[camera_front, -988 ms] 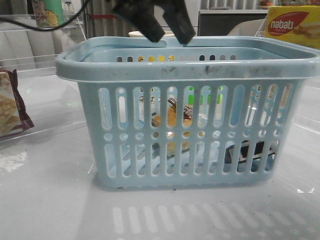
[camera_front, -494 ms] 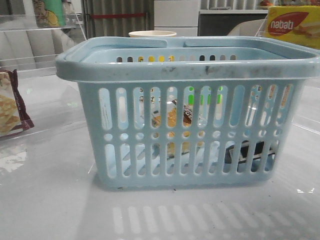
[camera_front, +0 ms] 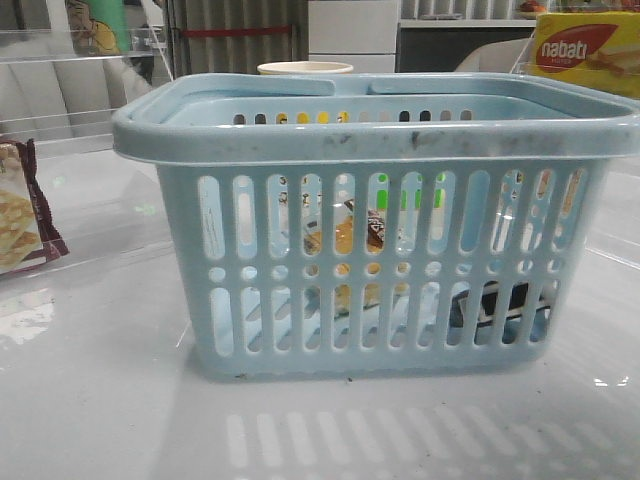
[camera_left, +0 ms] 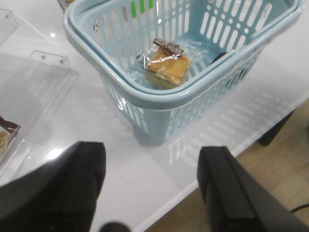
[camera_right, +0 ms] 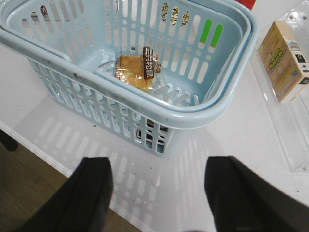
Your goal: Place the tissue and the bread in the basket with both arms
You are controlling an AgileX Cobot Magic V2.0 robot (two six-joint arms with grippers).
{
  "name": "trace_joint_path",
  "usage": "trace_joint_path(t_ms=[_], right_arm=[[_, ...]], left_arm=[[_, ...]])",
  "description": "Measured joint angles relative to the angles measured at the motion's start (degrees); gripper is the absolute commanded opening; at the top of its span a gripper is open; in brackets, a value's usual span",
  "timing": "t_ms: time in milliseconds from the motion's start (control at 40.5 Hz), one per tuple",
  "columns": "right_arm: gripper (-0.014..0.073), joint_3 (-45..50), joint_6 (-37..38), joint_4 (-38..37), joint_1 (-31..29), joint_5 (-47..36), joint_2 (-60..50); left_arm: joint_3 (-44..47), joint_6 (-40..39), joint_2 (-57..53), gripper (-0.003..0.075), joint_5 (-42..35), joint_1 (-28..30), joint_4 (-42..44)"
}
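Observation:
The light-blue basket (camera_front: 380, 140) stands in the middle of the white table. The bread (camera_front: 345, 235) lies on its floor, golden in a clear wrapper; it also shows in the left wrist view (camera_left: 166, 67) and the right wrist view (camera_right: 137, 67). The dark tissue pack (camera_front: 495, 300) lies low in the basket's right part; only a dark corner (camera_left: 218, 57) shows in the left wrist view. My left gripper (camera_left: 152, 188) is open and empty, raised over the table near the basket (camera_left: 159, 96). My right gripper (camera_right: 157, 193) is open and empty, raised near the basket (camera_right: 193, 113). Neither gripper shows in the front view.
A maroon-edged cracker bag (camera_front: 20, 210) lies at the far left in a clear holder (camera_left: 38, 82). A yellow nabati box (camera_front: 585, 50) and a pale cup (camera_front: 305, 68) stand behind the basket. A tan box (camera_right: 285, 60) lies in a clear tray. The table edge (camera_left: 231, 150) is close by.
One second ago a black gripper hung open over the basket's back rim; it has left the front view. The bread has settled slightly on the basket floor.

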Motion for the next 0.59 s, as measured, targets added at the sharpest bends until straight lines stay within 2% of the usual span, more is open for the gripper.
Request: trace_joint_path(t_ms=[173,444,543,593], right_arm=[[0.0519,0.0,0.0,0.0,0.0,1.1,0.0],[0.0511,0.0,0.0,0.0,0.0,1.7,0.0],[0.0432,0.0,0.0,0.0,0.0,2.2,0.0],[0.0365,0.1,-0.1,0.0,0.0,2.3,0.0]], left_arm=[[4.4,-1.7,-5.5,0.0476,-1.8,0.0,1.7],[5.8,-3.5,-6.0,0.047,-2.5,0.0,2.5],[5.8,-3.6,-6.0,0.0416,-2.6,0.0,2.9],[5.9,-3.7,-6.0,0.0365,-2.6,0.0,3.3]])
